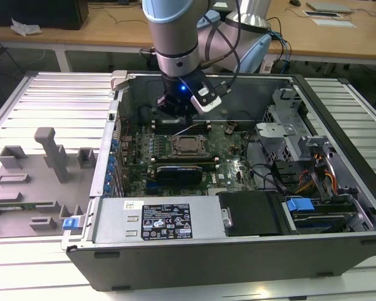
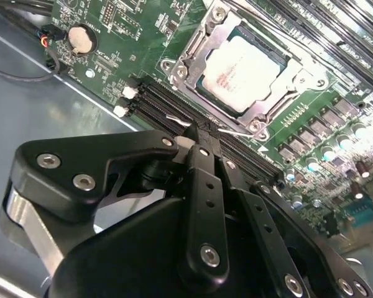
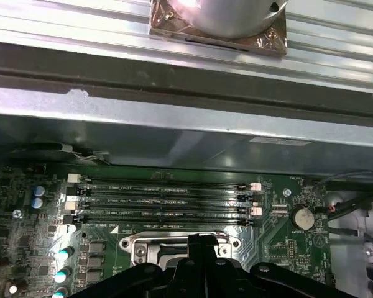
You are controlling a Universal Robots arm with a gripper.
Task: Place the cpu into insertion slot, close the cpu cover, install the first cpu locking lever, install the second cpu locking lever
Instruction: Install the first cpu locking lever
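One chip, seated: cpu (image 2: 245, 69) lies in the slot (image 2: 174, 67), cover (image 2: 198, 45) down around it. Gripper (image 2: 198, 133) hangs over the RAM slots (image 2: 165, 102) just beside it, jaws pinched together, apparently empty. Cpu sits straight ahead of the tips.

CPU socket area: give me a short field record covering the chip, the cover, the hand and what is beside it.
cpu: seated in the insertion slot, metal top showing
cpu cover: down flat, framing the cpu through its window
hand: shut, tips over the RAM slots beside the cpu cover
wire lever: sticks out at an angle from the cover's corner toward the hand; looks lifted, not latched
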